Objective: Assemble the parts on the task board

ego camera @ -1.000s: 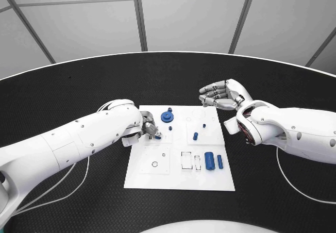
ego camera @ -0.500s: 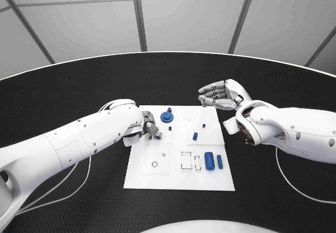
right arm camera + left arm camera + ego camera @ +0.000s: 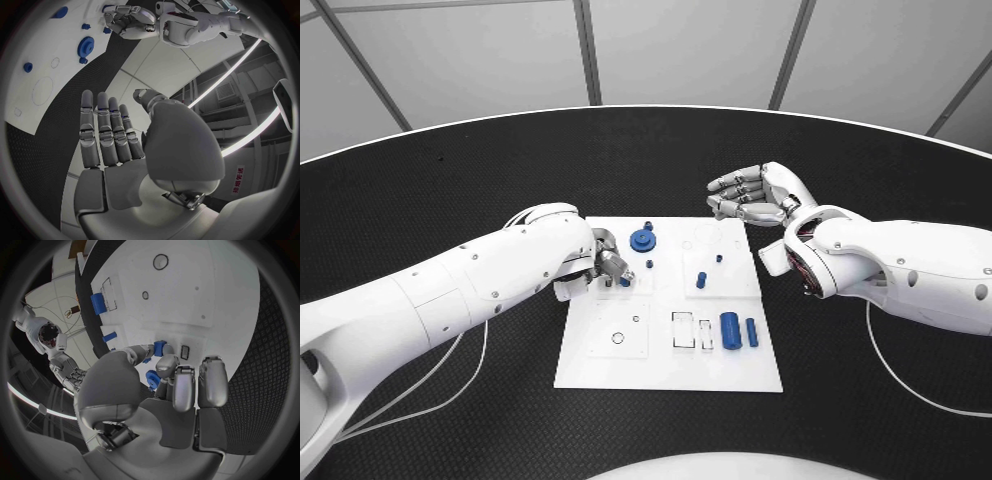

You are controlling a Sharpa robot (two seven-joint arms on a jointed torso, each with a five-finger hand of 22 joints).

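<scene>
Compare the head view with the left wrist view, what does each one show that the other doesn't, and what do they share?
Head view alone: the whole task board laid out.

Left wrist view alone: the left robot hand from behind, fingers down at a small blue part on the board; whether it is actually gripped I cannot tell.

Both: the white board, the large blue cylinder and the smaller blue one beside it, and the right robot hand hovering off the board's far right corner, holding nothing I can see.

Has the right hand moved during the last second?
No. The right hand hangs beyond the far right corner of the white board, as it did before.
</scene>
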